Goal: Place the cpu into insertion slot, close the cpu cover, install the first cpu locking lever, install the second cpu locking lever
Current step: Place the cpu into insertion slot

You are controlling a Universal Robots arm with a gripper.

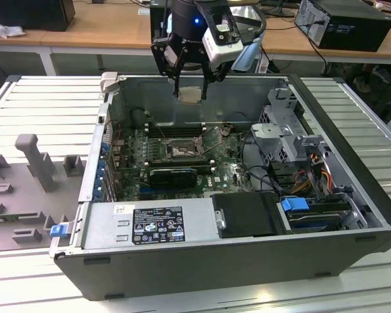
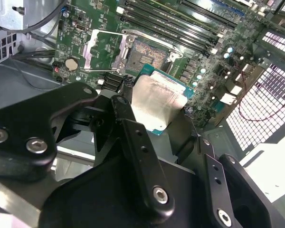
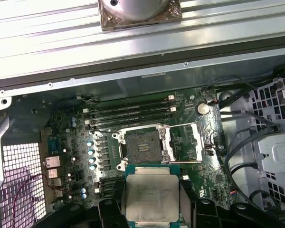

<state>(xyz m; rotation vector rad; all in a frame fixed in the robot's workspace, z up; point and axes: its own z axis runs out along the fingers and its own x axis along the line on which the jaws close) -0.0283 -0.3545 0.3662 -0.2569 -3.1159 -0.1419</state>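
The black gripper (image 1: 190,96) has its fingers closed on the flat square pale-metal cpu (image 3: 152,199), high over the open grey metal case (image 1: 234,261). The dark square silver-rimmed insertion slot (image 3: 143,147) lies below the fingertips. In my judgement the chip should come down level and square to it. The first wrist view shows the thin silvery cpu cover (image 3: 185,142) folded open beside the slot, while the exterior view shows the height.

Surface (image 1: 45,91): pale ribbed metal slats, running across the exterior view. An open computer case (image 1: 182,267) lies on its side directly on it, mid-surface, dark outer wall facing the camera. A flat grey fixture plate (image 1: 13,215) sits just beside the case at the exterior view's left, with grey blocks (image 1: 36,160) standing on it.
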